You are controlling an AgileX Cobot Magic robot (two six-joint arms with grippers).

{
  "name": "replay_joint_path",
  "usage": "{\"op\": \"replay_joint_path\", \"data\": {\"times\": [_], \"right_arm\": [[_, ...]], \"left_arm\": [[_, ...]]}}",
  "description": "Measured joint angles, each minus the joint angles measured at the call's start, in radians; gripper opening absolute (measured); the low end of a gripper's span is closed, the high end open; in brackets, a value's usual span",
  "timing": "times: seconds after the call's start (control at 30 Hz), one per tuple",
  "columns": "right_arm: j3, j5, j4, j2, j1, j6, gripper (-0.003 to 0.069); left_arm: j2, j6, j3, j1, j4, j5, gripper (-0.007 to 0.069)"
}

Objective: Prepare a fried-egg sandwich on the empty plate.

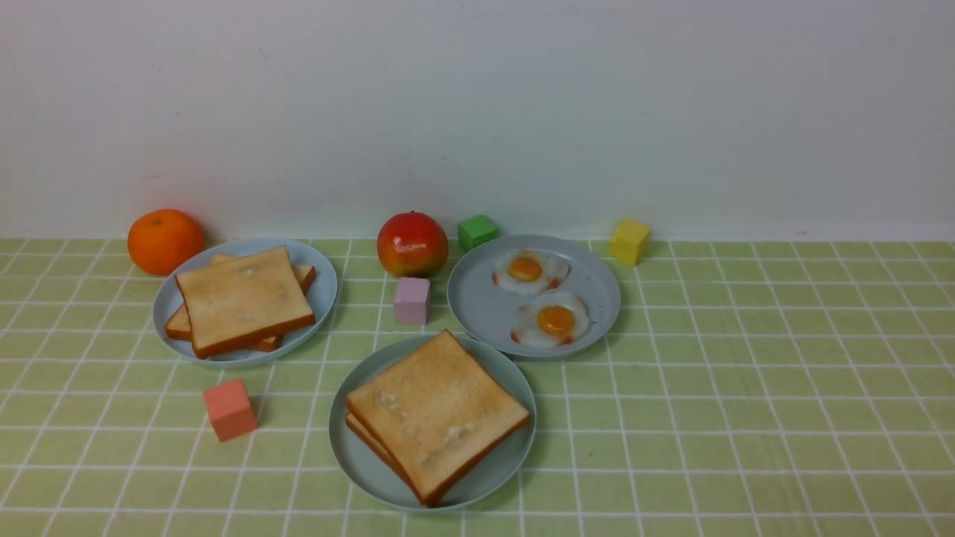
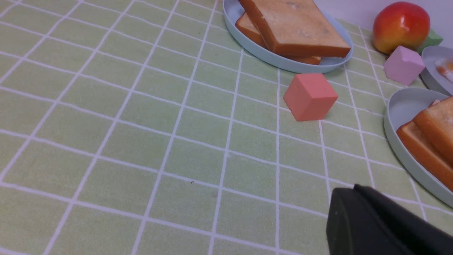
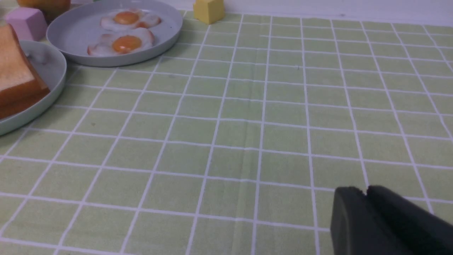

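Observation:
The pale teal plate (image 1: 351,462) sits front centre and holds two toast slices stacked, the top slice (image 1: 436,410) skewed over the lower one (image 1: 365,436). No egg shows between them. Two fried eggs (image 1: 530,270) (image 1: 553,319) lie on a greyer plate (image 1: 477,298) behind it to the right. My left gripper (image 2: 354,187) is shut and empty over the cloth, left of the teal plate (image 2: 393,120). My right gripper (image 3: 366,189) is shut and empty over the cloth, right of the teal plate (image 3: 53,71). Neither gripper shows in the front view.
A third plate (image 1: 321,291) at back left holds two more toast slices (image 1: 242,298). An orange (image 1: 164,240) and a red apple (image 1: 412,244) stand by the wall. Cubes lie about: salmon (image 1: 230,409), lilac (image 1: 411,300), green (image 1: 477,231), yellow (image 1: 630,240).

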Motion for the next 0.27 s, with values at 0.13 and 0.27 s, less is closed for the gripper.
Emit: {"op": "replay_joint_path", "data": {"times": [0.13,0.27], "right_arm": [[-0.001,0.001,0.0,0.0,0.0,0.0,0.0085],[-0.001,0.002,0.0,0.0,0.0,0.0,0.009]], "left_arm": [[0.0,0.0,0.0,0.0,0.0,0.0,-0.0003],[0.0,0.0,0.0,0.0,0.0,0.0,-0.0002]]}}
